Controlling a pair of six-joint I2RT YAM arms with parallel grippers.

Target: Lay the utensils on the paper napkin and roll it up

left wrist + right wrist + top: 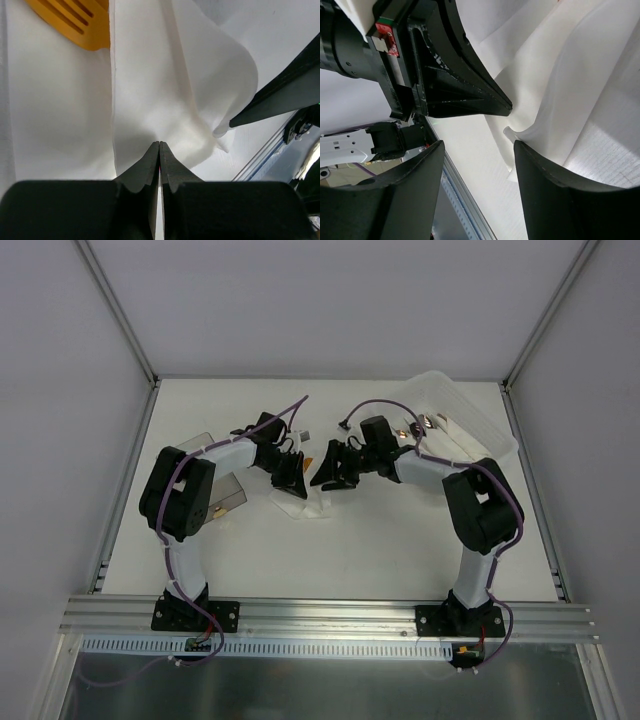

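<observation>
Left hand (pixel 159 146) pinches shut on a paper napkin (pixel 150 85) fold; right hand (pixel 477 147) stands open.
Left wrist view alone shows the slotted end of the orange utensil (pixel 80 22).

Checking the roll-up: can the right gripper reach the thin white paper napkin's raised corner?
Probably yes: the right gripper is open, facing a raised corner of the paper napkin; the left gripper, shut on it, sits beside, not across.

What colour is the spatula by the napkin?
Orange; the spatula shows best in the left wrist view.
</observation>
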